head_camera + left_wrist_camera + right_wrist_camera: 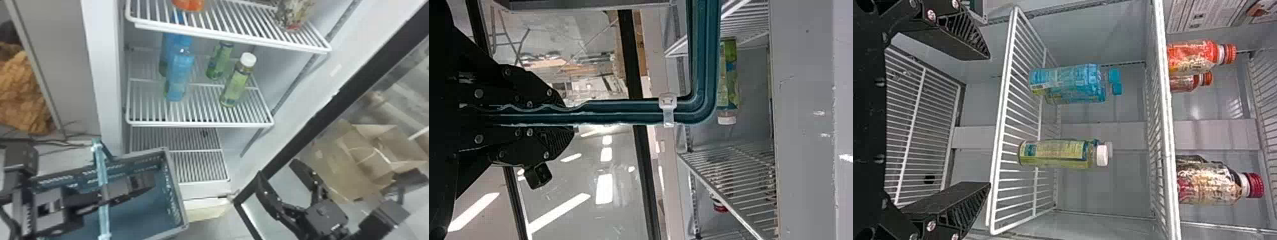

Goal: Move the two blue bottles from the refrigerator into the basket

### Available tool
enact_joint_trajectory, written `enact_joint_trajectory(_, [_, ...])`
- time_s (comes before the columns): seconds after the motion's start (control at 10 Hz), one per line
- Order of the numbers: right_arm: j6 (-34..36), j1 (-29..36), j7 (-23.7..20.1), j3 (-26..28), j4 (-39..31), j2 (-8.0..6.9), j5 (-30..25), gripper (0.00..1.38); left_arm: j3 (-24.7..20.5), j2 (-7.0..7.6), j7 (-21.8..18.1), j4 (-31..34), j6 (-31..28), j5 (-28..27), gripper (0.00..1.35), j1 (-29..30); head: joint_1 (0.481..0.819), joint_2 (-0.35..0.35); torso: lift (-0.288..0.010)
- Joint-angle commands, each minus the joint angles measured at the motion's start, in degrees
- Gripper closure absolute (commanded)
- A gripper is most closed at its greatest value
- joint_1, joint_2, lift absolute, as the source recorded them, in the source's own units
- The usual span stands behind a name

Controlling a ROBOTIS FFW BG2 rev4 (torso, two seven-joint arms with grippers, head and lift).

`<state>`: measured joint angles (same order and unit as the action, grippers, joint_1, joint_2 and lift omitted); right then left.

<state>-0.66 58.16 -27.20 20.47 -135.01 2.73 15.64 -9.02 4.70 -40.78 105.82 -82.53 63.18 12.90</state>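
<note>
Bottles (180, 78), two blue ones, stood upright on a wire shelf (198, 123) in the head view, one partly behind the other; the basket (177, 204) was low down, in front of the fridge; the right pincer (277, 167) was wide open near the door, with nothing in it.

In the left wrist view, the left pincer (566, 113) was closed on the basket's handle (614, 112).

In the right wrist view, the blue bottles looked smooth and full, so likely a bit heavy and slippery, and a hard squeeze might dent them; the round middle seemed best to hold, below the blue caps (1114, 76); labels (1041, 78) went around them, with writing too small to read; a green bottle (1055, 153) stood apart.
</note>
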Motion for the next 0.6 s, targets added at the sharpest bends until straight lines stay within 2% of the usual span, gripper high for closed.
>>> enact_joint_trajectory(0.0, [0.1, -0.4, 0.0, -0.1, 0.2, 0.08, 0.4, 0.15, -0.1, 0.05, 0.0, 0.0, 0.0, 0.0, 1.2, 0.0, 0.695, -0.35, -0.22])
enact_joint_trajectory(0.3, [1.4, -3.6, -0.8, -1.7, 0.6, 1.31, -0.8, 0.16, -0.1, -0.04, 0.0, 0.0, -0.2, 0.0, 1.2, -0.1, 0.695, -0.35, -0.22])
enact_joint_trajectory(0.5, [3.2, -7.3, -1.7, -2.4, 2.2, 1.58, -1.0, 0.16, 0.1, -0.04, 0.0, 0.0, -0.2, 0.0, 1.2, -0.4, 0.695, -0.35, -0.22])
